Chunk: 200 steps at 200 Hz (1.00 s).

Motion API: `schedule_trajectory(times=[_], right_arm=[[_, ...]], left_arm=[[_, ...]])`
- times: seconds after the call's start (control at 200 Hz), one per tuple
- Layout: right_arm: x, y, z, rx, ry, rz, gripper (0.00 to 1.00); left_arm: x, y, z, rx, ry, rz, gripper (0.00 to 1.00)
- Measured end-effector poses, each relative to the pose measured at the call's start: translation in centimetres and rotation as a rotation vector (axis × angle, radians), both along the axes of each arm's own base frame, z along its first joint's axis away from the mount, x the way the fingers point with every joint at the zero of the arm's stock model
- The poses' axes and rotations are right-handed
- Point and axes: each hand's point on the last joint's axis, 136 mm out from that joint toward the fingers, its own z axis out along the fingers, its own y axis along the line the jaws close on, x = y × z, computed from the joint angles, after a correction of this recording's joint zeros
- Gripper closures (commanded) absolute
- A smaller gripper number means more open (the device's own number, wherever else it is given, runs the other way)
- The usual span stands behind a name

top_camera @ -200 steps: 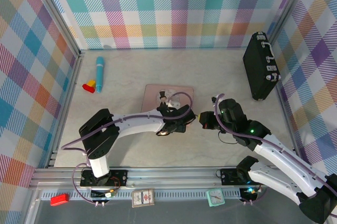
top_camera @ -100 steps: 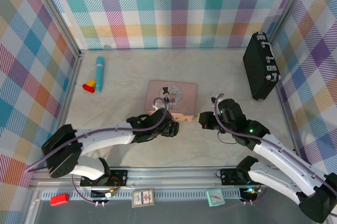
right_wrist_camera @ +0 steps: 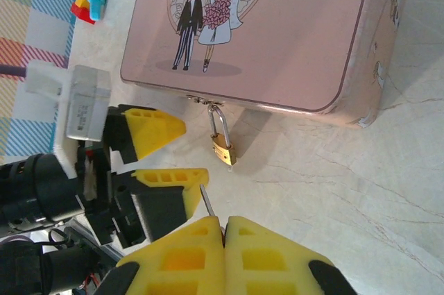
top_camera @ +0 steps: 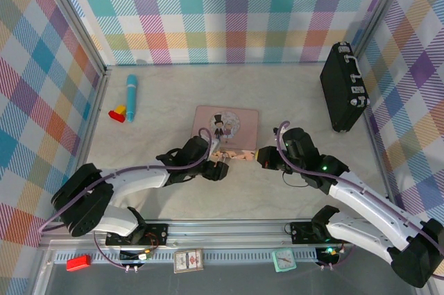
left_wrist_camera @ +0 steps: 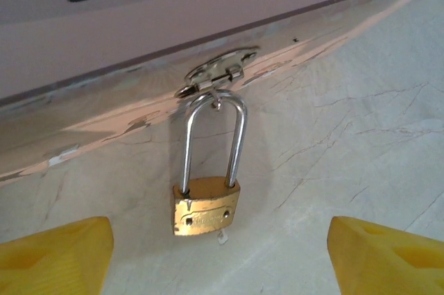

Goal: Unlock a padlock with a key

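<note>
- A small brass-gold padlock with a thin silver U-shaped shackle (left_wrist_camera: 206, 206) lies on the pale marbled counter (left_wrist_camera: 361, 135), just below the middle of the left wrist view.
- Its shackle runs through a silver hasp (left_wrist_camera: 218, 73) on the front edge of the pink illustrated tin box (left_wrist_camera: 139, 24) at the top of that view. Both legs of the shackle enter the brass body.
- The left jaws stand wide open. One yellow fingertip (left_wrist_camera: 55, 253) sits in the lower left corner and the other in the lower right corner. The padlock lies between them, touching neither.
- In the right wrist view the padlock (right_wrist_camera: 223, 149) lies just left of centre, below the lower edge of the tin (right_wrist_camera: 291, 38).
- The right jaws are closed at the bottom of that view, with their yellow fingers (right_wrist_camera: 173, 257) pressed together on a slim dark-grey metal key (right_wrist_camera: 205, 201).
- The key's thin shaft sticks up from between the tips, below the padlock and apart from it.
- In the top view the tin (top_camera: 225, 125) sits at centre, with both arms' ends just below its near edge.
- A black hard case (top_camera: 343, 87) stands at the upper right.
- A blue tube (top_camera: 131, 96) and a red and yellow block (top_camera: 118, 113) lie at the upper left.
</note>
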Motion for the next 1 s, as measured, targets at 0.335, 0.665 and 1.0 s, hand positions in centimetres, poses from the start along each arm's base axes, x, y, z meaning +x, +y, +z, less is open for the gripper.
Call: schedule_trajectory(times=[0.335, 0.665, 1.0], right_arm=[[-0.3, -0.1, 0.3, 0.022, 0.003, -0.006, 1.00], [-0.4, -0.2, 0.3, 0.027, 0.002, -0.008, 1.00], [-0.5, -0.2, 0.2, 0.027, 0.006, -0.005, 1.00]], left_arm=[[1.3, -1.1, -2.0, 0.031, 0.019, -0.047, 0.38], [2.1, -1.6, -2.7, 0.005, 0.017, -0.048, 0.48], [1.5, -1.9, -3.5, -0.031, 0.038, -0.058, 0.59]])
